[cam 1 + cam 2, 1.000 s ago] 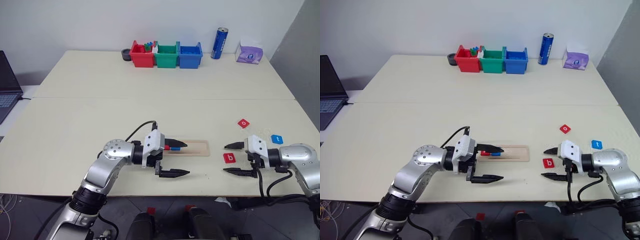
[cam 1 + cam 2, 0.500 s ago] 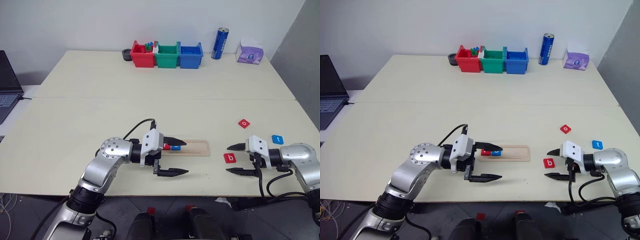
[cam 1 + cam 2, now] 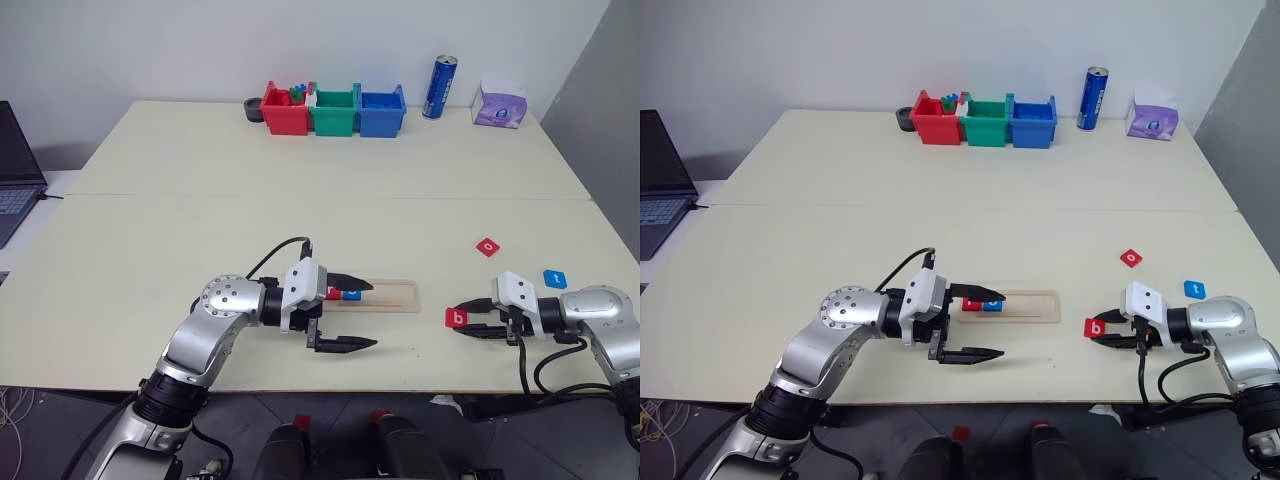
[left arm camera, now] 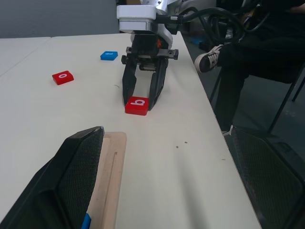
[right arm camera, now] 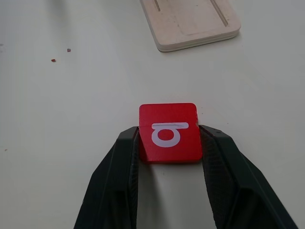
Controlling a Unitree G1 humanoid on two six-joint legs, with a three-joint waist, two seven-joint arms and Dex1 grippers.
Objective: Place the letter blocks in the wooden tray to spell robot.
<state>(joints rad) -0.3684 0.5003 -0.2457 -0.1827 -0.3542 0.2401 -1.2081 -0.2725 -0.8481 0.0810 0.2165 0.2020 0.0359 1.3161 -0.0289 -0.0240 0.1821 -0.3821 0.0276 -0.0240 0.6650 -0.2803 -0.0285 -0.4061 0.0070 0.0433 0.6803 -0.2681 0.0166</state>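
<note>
Wooden tray (image 3: 385, 296) holds two letter blocks, one red (image 3: 333, 294), one blue (image 3: 350, 296); three lie on the tabletop (image 3: 300, 200), right gripper (image 5: 167, 143) pinching the red b block (image 5: 169, 132), left gripper (image 3: 356, 314) spread.

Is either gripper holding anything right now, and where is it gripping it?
The right gripper is closed on the red b block, its fingers pinching the block's two opposite side edges as it lies on the table. The left gripper holds nothing.
</note>
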